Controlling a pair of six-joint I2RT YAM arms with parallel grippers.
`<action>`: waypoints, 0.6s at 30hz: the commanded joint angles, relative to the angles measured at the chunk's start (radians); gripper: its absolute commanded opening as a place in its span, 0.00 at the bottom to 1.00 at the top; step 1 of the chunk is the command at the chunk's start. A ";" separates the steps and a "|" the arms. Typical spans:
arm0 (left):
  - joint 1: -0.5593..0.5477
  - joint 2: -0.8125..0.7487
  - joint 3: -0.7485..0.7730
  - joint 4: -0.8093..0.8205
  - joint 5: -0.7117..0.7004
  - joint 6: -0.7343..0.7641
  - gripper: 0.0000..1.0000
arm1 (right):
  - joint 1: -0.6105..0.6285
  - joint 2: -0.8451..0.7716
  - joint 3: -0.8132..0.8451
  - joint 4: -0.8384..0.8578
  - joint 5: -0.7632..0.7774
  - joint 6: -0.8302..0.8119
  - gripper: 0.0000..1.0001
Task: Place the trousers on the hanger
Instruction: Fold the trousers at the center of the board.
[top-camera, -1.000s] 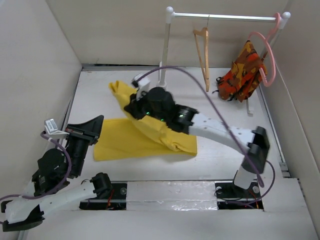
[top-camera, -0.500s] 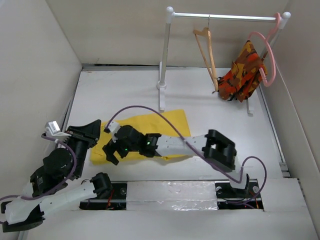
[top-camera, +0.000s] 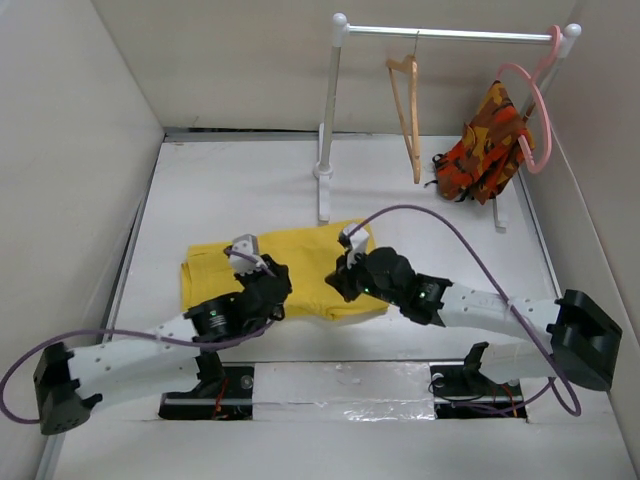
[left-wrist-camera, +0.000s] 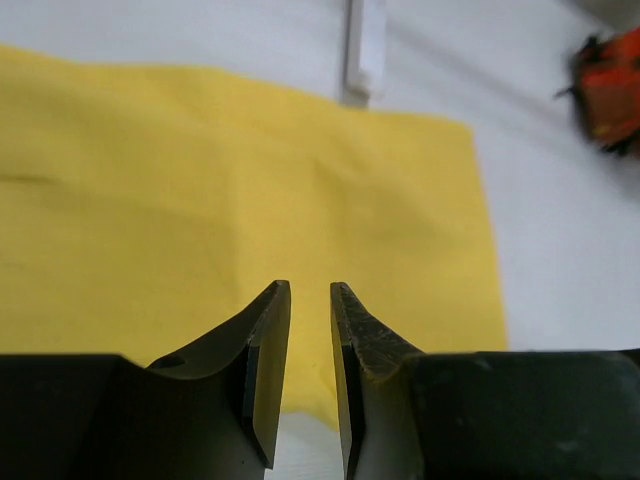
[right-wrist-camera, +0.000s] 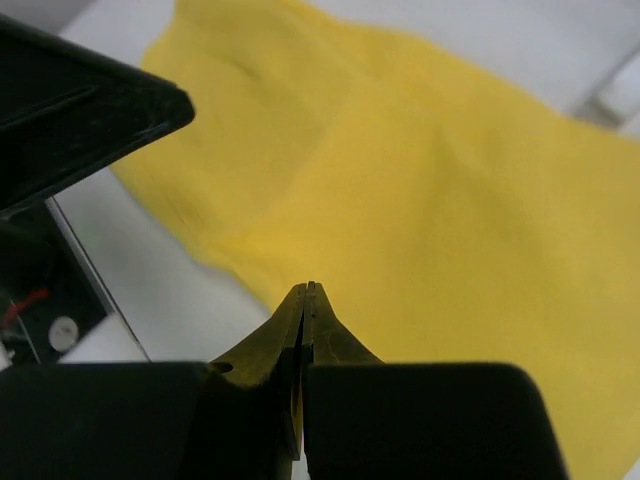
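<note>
The yellow trousers (top-camera: 300, 258) lie folded flat on the table in front of the rack. They also fill the left wrist view (left-wrist-camera: 250, 190) and the right wrist view (right-wrist-camera: 450, 200). The tan wooden hanger (top-camera: 407, 105) hangs by its hook from the rail, bare. My left gripper (top-camera: 278, 292) hovers at the trousers' near edge, its jaws a narrow gap apart and empty (left-wrist-camera: 310, 300). My right gripper (top-camera: 336, 284) is at the same near edge, a little to the right, its jaws pressed together (right-wrist-camera: 308, 292) with no cloth seen between them.
A white clothes rack (top-camera: 328, 120) stands behind the trousers; its foot shows in the left wrist view (left-wrist-camera: 365, 50). A pink hanger (top-camera: 535, 110) on the rail's right end carries a camouflage garment (top-camera: 488, 145). Walls enclose the table on the left, back and right.
The right gripper carried the trousers raised, then lowered and released them; they now lie flat. The left arm swung in from the far left to the near edge.
</note>
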 joint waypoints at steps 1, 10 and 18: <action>0.020 0.125 -0.051 0.201 0.091 -0.050 0.21 | -0.038 -0.046 -0.161 0.054 0.046 0.048 0.00; 0.038 0.314 -0.192 0.304 0.201 -0.148 0.20 | -0.052 -0.025 -0.435 0.234 0.037 0.194 0.00; 0.018 0.172 -0.255 0.248 0.235 -0.181 0.18 | -0.069 -0.305 -0.216 -0.111 0.150 0.048 0.22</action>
